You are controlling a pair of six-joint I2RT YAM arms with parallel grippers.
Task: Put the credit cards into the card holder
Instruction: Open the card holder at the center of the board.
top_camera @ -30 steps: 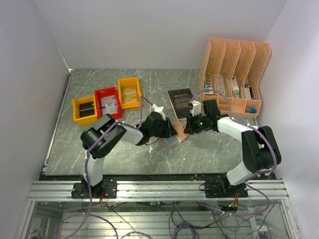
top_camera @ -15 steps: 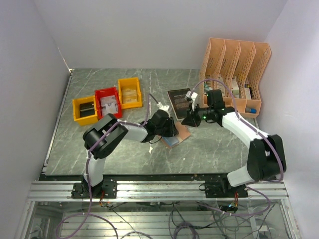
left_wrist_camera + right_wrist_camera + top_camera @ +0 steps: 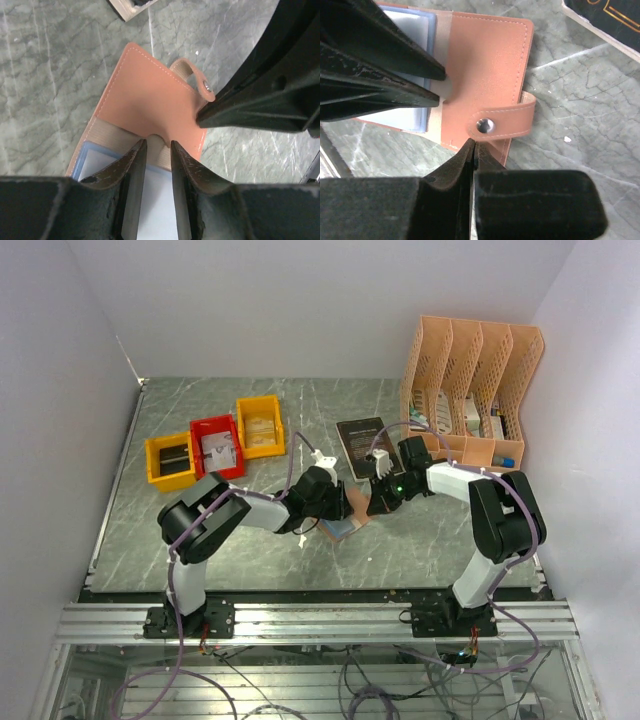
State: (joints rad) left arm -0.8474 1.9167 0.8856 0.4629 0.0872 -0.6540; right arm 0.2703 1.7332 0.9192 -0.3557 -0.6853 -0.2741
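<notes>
Resting barely-parted left gripper (image 3: 154, 150) on card holder (image 3: 145, 95), light blue card (image 3: 92, 162) mostly hidden behind it; right gripper (image 3: 474, 150) squeezed together beside snap strap (image 3: 505, 122), grabbing anything? dunno.

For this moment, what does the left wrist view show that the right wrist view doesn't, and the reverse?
Left wrist only: a straight look down the gap between the parted jaws of the left gripper, onto the light blue card. Right wrist only: gold print on the black book. Both: the open holder, its snap strap, the marble table.
</notes>
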